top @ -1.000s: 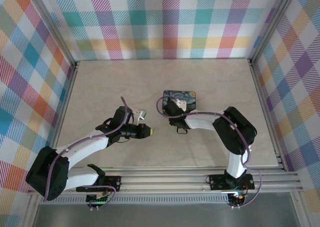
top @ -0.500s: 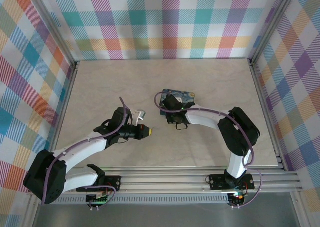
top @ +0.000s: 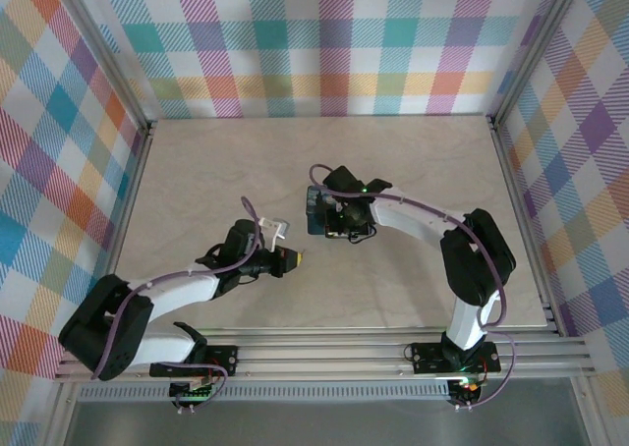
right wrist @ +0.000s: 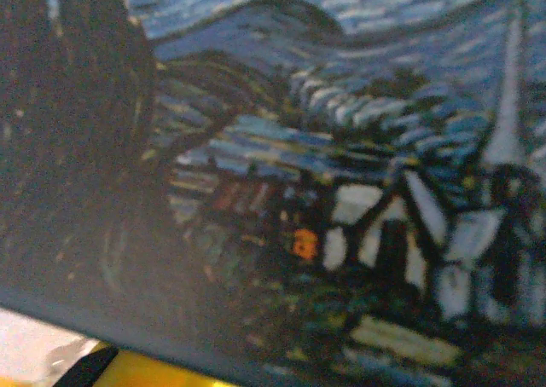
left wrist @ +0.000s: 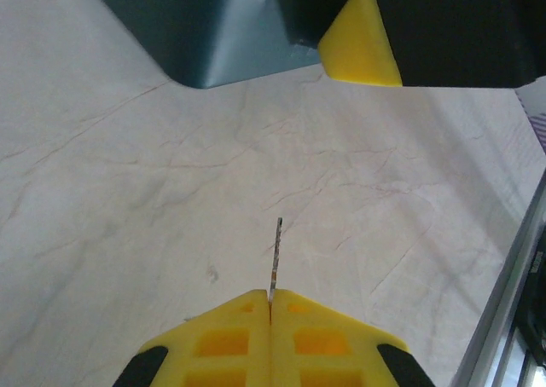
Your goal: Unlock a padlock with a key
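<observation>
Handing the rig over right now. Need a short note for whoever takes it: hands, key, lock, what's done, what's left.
The left hand is shut on the key, whose blade points forward over the table.
The right hand appears to grip the tin, just ahead of the key.
Done: the key is picked up.
Left: bring the key to the padlock, insert it, turn it and open the lock.

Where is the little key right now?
In the left wrist view, the key sticks out from the shut left tool, over the table, pointing toward the blue tin ahead.
</observation>
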